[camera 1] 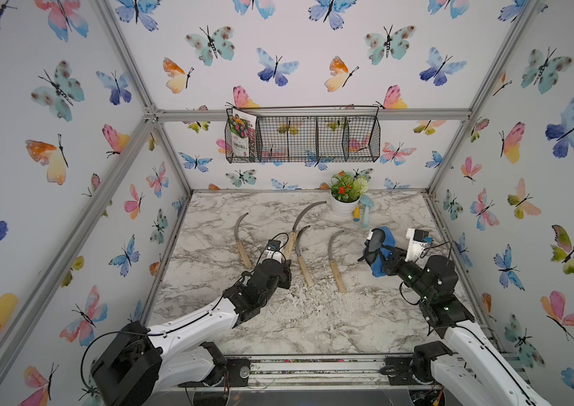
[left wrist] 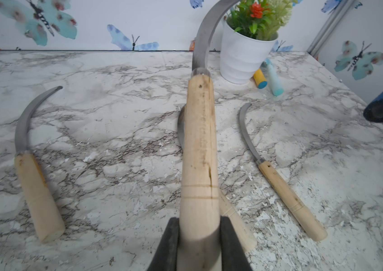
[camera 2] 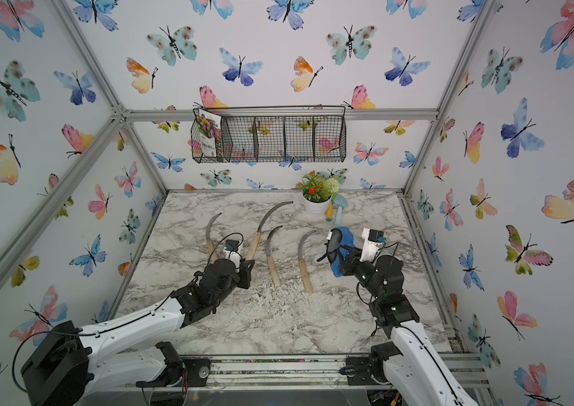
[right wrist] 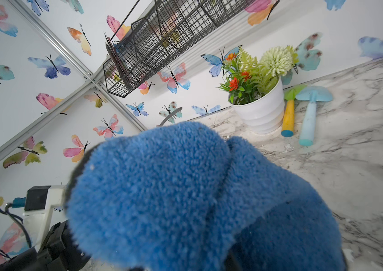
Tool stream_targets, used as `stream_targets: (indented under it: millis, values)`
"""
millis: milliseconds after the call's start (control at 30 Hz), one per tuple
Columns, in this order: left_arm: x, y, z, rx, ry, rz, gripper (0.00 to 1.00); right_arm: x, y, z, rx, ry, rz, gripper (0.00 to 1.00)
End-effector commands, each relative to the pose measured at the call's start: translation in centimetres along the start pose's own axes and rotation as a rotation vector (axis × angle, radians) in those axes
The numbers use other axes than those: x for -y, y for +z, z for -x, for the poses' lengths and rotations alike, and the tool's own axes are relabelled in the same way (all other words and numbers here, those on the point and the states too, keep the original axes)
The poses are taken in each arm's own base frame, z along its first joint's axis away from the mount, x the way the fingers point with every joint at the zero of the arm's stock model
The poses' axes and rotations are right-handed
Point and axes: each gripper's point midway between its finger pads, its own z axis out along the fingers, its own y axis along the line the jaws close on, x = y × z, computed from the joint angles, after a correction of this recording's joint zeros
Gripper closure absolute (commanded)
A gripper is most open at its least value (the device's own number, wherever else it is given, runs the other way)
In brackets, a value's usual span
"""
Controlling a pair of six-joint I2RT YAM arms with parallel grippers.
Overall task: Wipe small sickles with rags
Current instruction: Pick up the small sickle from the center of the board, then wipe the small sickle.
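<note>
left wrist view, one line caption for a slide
Left claw shut on a sickle by its wooden handle, three more sickles on the marble table, white flower pot behind

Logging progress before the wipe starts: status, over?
Left hand shut on sickle handle. Right hand shut on blue rag, apart from the blade. Three other sickles on the table; flower pot near blade tip.

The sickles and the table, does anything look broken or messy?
Yes. The sickle held in the left gripper has a short crack in its wooden handle. The marble tabletop is messy, with white chips scattered around the handles.
</note>
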Motion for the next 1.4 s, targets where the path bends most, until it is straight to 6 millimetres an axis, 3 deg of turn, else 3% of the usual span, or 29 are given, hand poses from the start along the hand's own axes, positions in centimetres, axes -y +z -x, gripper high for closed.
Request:
stream_targets:
  millis: [0,67,167,300,367,567,733,900,1033,1133,1367]
  values:
    - [4.4,0.5,1.8,0.037,0.142,-0.184,1.00,1.0,-1.8,-1.4,-0.058,-0.004,-0.082,0.98]
    - [7.2,0.7,1.8,0.067,0.227,-0.304,1.00,0.1,-2.7,-1.3,-0.063,0.000,-0.050,0.98]
    - [9.8,2.2,1.5,0.054,0.305,-0.377,1.00,-2.1,-4.0,-0.9,-0.065,0.005,0.036,0.98]
    - [12.7,5.0,-0.5,-0.042,0.405,-0.431,1.00,-5.9,-5.0,-0.9,-0.089,0.029,0.235,0.98]
    - [13.9,5.6,-1.6,-0.057,0.458,-0.435,1.00,-6.5,-4.6,-1.1,-0.113,0.039,0.280,0.98]
    - [16.4,4.4,-3.7,-0.032,0.518,-0.608,1.00,-4.4,-1.0,-2.8,-0.200,0.083,0.229,0.98]
    - [16.2,5.4,-5.2,0.001,0.614,-0.544,1.00,-3.1,0.8,-3.1,-0.226,0.092,0.173,0.98]
    - [16.7,4.1,-4.4,0.046,0.619,-0.561,1.00,-1.3,2.0,-4.4,-0.244,0.126,0.111,0.98]
    - [18.0,3.4,-3.4,0.024,0.615,-0.620,1.00,1.5,3.4,-7.0,-0.293,0.153,0.011,0.98]
    - [18.9,3.3,-2.9,0.024,0.606,-0.656,1.00,3.2,4.0,-8.5,-0.318,0.169,-0.048,0.98]
    - [18.5,4.1,-1.5,0.046,0.524,-0.690,1.00,5.4,4.3,-10.0,-0.320,0.176,-0.130,0.98]
